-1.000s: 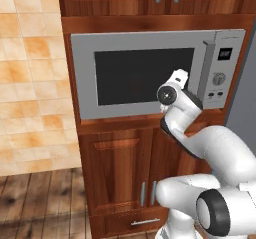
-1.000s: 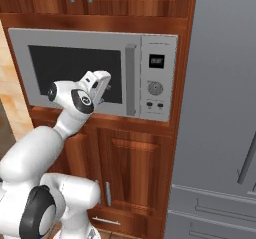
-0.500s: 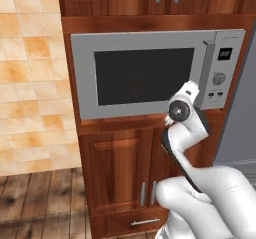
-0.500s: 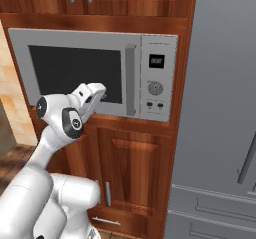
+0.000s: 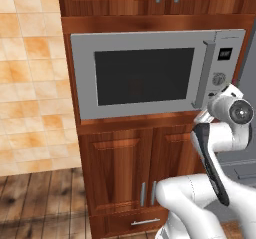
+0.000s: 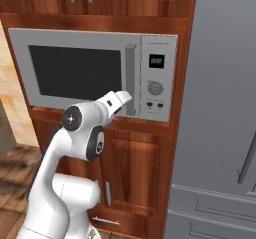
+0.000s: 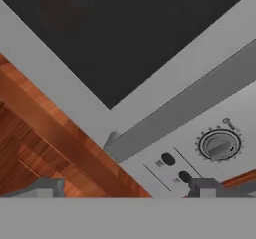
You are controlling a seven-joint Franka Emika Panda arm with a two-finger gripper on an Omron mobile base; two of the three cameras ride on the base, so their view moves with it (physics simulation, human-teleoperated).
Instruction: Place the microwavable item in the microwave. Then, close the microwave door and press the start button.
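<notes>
The microwave (image 5: 82,73) (image 6: 17,68) is built into wooden cabinetry. The microwave door (image 5: 145,75) (image 6: 75,70) is shut, its grey bar handle (image 5: 202,73) (image 6: 131,78) upright beside the control panel (image 5: 222,63) (image 6: 157,78). The microwavable item is hidden behind the dark window. My gripper (image 6: 126,99) (image 5: 222,90) (image 7: 125,188) is open and holds nothing. It hovers close in front of the handle's lower end. In the hand view the dial (image 7: 219,145) and two small dark buttons (image 7: 168,159) lie just ahead of the fingertips (image 7: 47,185).
Wooden cabinet doors (image 5: 125,168) (image 6: 135,168) sit below the microwave and more above it. A tall grey fridge (image 6: 220,108) stands to the right. A tiled wall (image 5: 30,83) and wooden floor (image 5: 40,198) lie to the left.
The hand has swung right and slightly down across the door front, from the window to the handle's lower end by the control panel. The jaws have spread wider.
</notes>
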